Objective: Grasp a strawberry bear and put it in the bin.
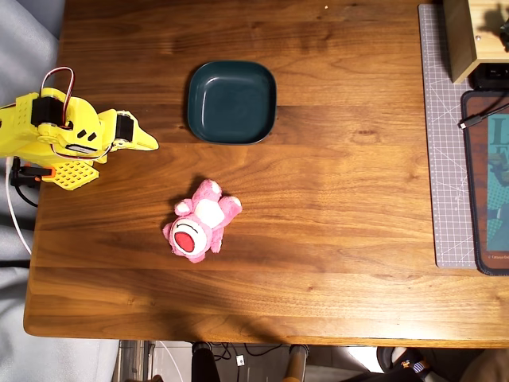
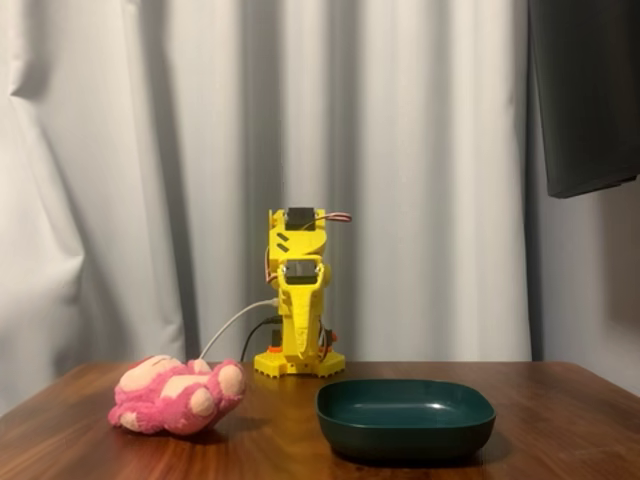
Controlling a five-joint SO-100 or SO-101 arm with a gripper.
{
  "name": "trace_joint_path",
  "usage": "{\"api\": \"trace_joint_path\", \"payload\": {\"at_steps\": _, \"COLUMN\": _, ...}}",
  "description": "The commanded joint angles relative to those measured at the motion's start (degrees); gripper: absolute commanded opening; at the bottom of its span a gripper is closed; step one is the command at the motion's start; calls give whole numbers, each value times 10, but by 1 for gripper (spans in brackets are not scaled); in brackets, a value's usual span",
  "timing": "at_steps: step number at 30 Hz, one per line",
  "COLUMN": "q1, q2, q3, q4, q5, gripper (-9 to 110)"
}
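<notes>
The strawberry bear (image 1: 200,220) is a small pink plush with a white belly and a red-and-white muzzle. It lies on its back on the wooden table in the overhead view, and at the left in the fixed view (image 2: 177,394). The bin (image 1: 231,102) is a dark teal square dish, empty, beyond the bear; it sits at the front right in the fixed view (image 2: 405,417). My yellow gripper (image 1: 145,142) is folded back at the table's left edge, jaws together, holding nothing, well left of both. It faces the camera in the fixed view (image 2: 300,343).
A grey cutting mat (image 1: 445,143) with a dark pad and a cable lies along the right edge, and a wooden box (image 1: 469,36) stands at the top right. White cables hang off the left edge by the arm's base. Curtains hang behind the table.
</notes>
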Motion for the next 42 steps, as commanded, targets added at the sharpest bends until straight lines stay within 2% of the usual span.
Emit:
{"api": "trace_joint_path", "payload": {"at_steps": 1, "q1": -7, "q2": 17, "q3": -11, "q4": 4, "q5": 6, "gripper": 0}}
{"api": "trace_joint_path", "payload": {"at_steps": 42, "q1": -7, "q2": 17, "q3": -11, "q4": 4, "q5": 6, "gripper": 0}}
